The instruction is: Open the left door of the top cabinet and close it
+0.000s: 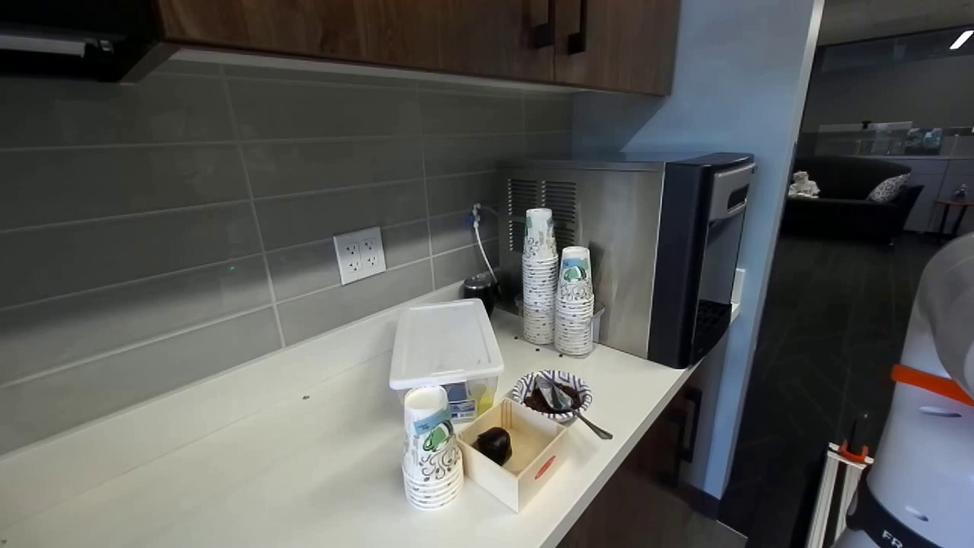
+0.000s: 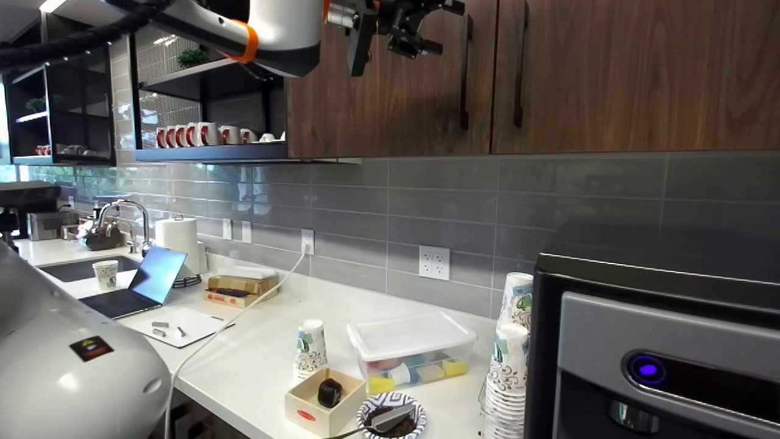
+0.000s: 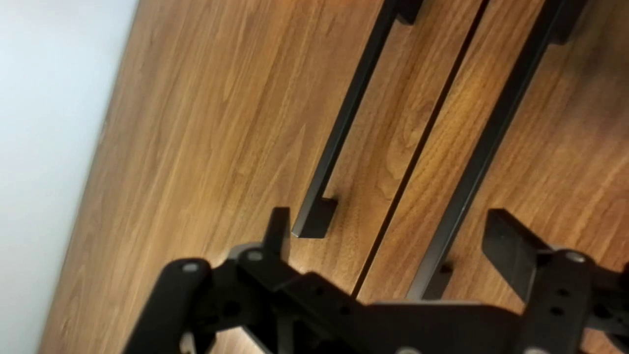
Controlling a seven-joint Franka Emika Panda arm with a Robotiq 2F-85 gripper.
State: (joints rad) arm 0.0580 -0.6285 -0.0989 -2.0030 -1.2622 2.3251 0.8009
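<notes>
The top cabinet [image 1: 624, 38] shows brown doors with black bar handles in both exterior views. Its left door [image 2: 378, 116] is shut flush, with a vertical handle [image 2: 465, 73] near its right edge. The right door [image 2: 640, 73] is shut too. My gripper [image 2: 443, 27] is open and empty, in front of the left door by its handle. The wrist view seems upside down: the left door [image 3: 565, 172] lies on the right there, its handle [image 3: 484, 152] between my open fingers [image 3: 393, 241], and the right door's handle [image 3: 344, 118] further left. Contact cannot be told. The exterior view of the cabinet's underside [image 1: 365, 30] does not show my gripper.
Below, the white counter [image 1: 304, 457] bears cup stacks [image 1: 540, 289], a lidded plastic box [image 1: 449, 342], a wooden box [image 1: 525, 472] and a bowl [image 1: 525, 380]. A dispenser [image 2: 646, 268] stands right. An open shelf with mugs [image 2: 207, 134] adjoins the left door. A blue wall [image 1: 715, 99] borders the right door.
</notes>
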